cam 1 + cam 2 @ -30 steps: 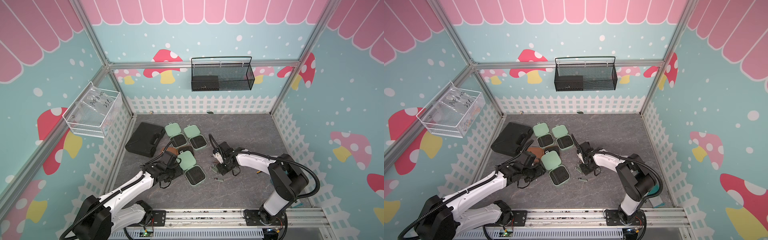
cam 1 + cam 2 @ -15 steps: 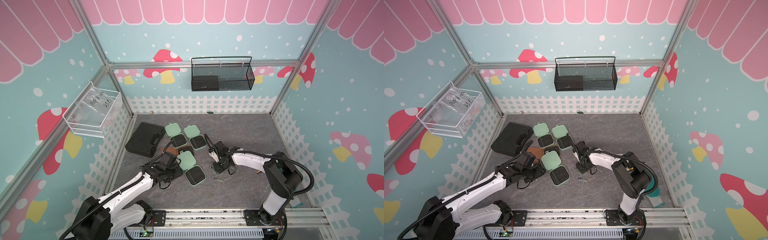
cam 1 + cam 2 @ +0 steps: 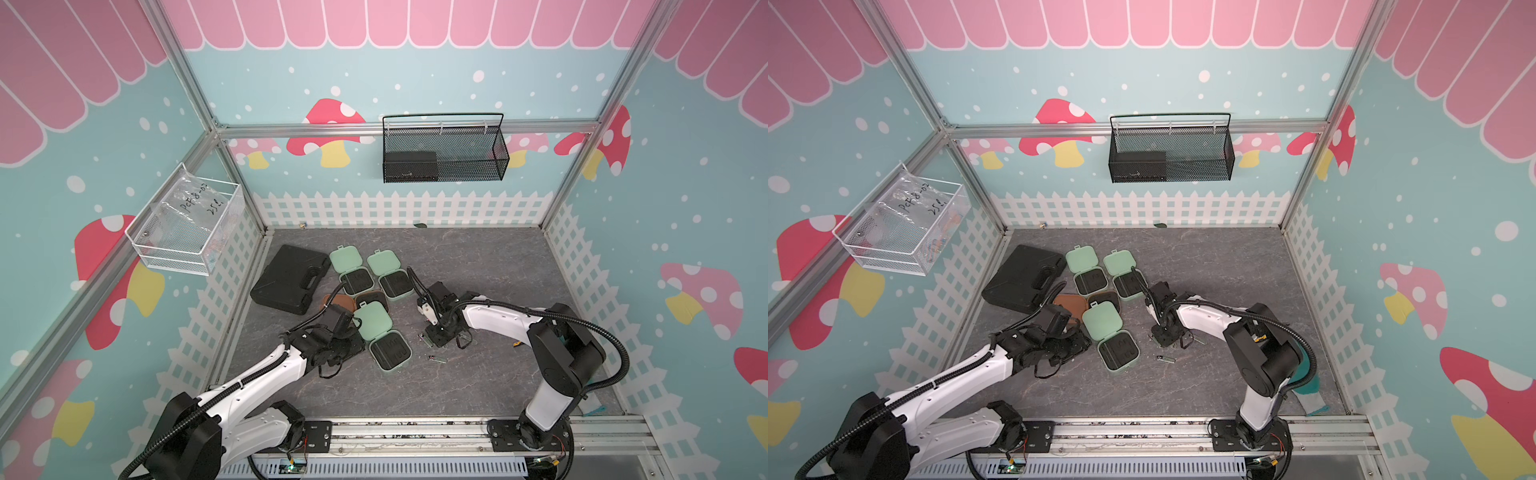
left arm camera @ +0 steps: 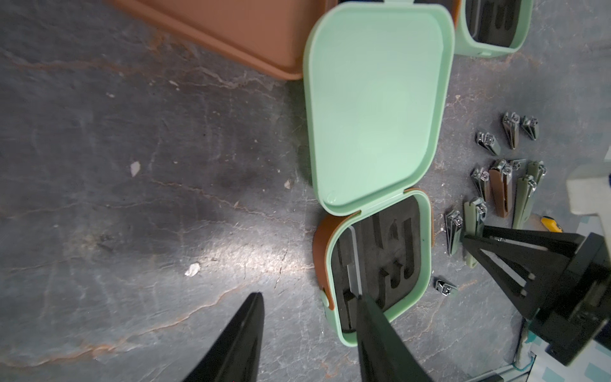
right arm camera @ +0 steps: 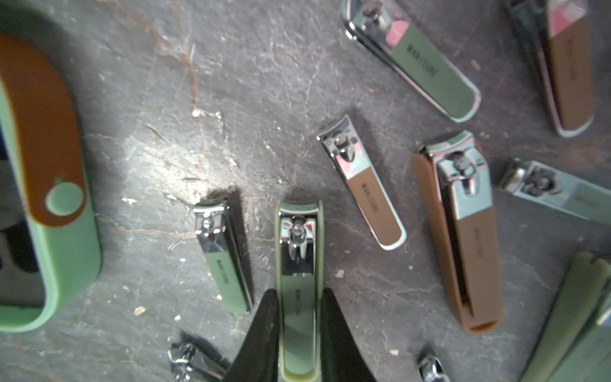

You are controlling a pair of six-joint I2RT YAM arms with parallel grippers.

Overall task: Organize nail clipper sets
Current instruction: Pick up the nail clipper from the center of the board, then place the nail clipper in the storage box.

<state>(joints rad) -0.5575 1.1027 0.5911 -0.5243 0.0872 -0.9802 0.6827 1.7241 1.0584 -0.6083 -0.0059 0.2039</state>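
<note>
R claw (image 5: 299,290) has both black fingers (image 5: 261,334) pressed on the long sides of a green clipper (image 5: 297,251) lying flat on the gray table (image 5: 231,99), w/ "MANICURE" printed along its handle. Same word reads on the small green clipper (image 5: 223,261) just beside it, the small brown clipper (image 5: 362,188) and a longer green clipper (image 5: 429,69), fainter on the big brown clipper (image 5: 463,238). L claw (image 4: 307,296) stands wide w/ nothing between, one fingertip (image 4: 370,317) over the black foam of the near green case (image 3: 380,336), which lies open w/ lid flat and a brown strap on its side. Behind it sit a second green case (image 3: 351,270) and a third green case (image 3: 388,274), both open; the brown case (image 3: 1073,301) between them is partly hidden by the L arm. Black case w/ handle (image 3: 291,278) lies near the left fence. White wire basket (image 3: 166,249) on the left wall holds a clear bag (image 3: 199,203) w/ handwriting: "8-02" and "25" read, rest unclear. Black mesh basket (image 3: 469,166) on the back wall holds a dark box (image 3: 409,164), label too small to read. In both top views the R claw covers most of the clipper pile; a small silver bit (image 3: 437,358) lies apart, can't tell what. Clippers at the right wrist view's edges are cut off and blurred.
</note>
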